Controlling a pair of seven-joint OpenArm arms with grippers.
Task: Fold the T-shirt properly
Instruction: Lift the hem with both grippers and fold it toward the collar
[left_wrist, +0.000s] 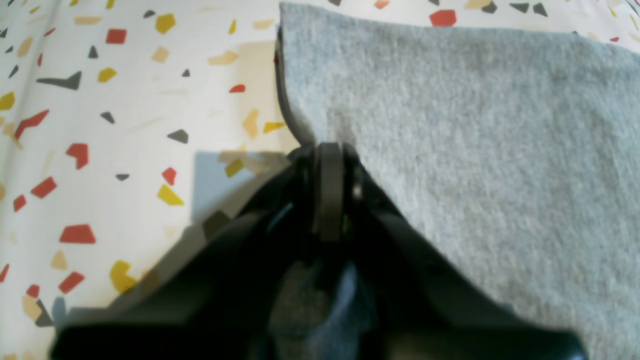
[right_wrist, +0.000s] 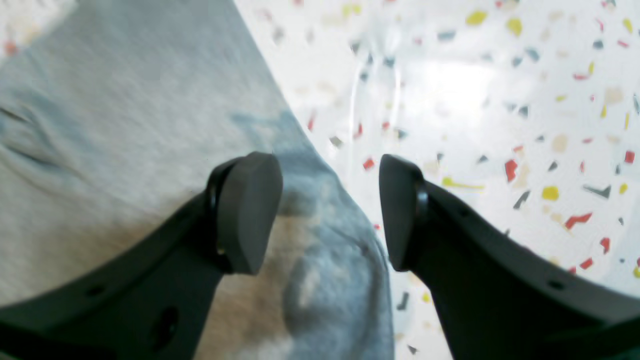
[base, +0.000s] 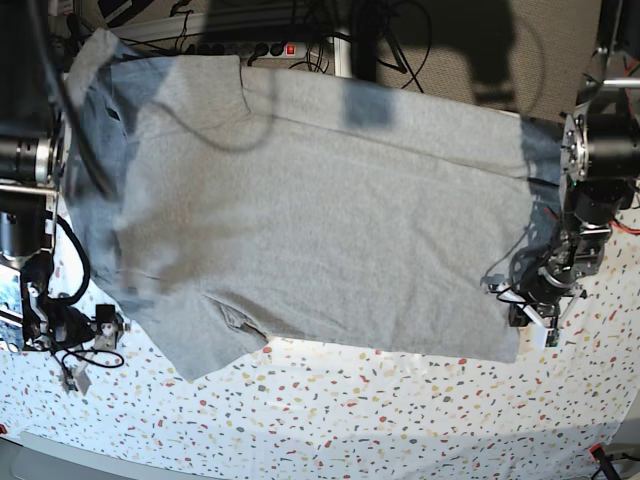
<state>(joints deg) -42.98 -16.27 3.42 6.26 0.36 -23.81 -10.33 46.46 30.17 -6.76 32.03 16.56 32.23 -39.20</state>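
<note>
Grey cotton covers most of the table: the T-shirt (base: 330, 210) lies spread out flat with its plain side up, reaching from the far edge of the table down toward the middle. One short sleeve (base: 215, 345) sticks out at the near edge on the base view's left side. The tablecloth (base: 400, 420) beneath is white with small red, yellow and dark flecks.

The left gripper (left_wrist: 327, 150) sits at the shirt's near corner on the base view's right. Its jaws are pressed together on the edge of the cloth, which is pulled into a small peak where they pinch it; the fabric fans out from there, up and to the right in the left wrist view.

The right gripper (right_wrist: 330, 210) hangs over the other side of the shirt with its jaws spread wide and nothing between them. One fingertip (right_wrist: 247, 210) is above the grey cloth and the other is above the speckled tablecloth, so the shirt's rumpled edge runs between them. They do not touch the cloth.
</note>
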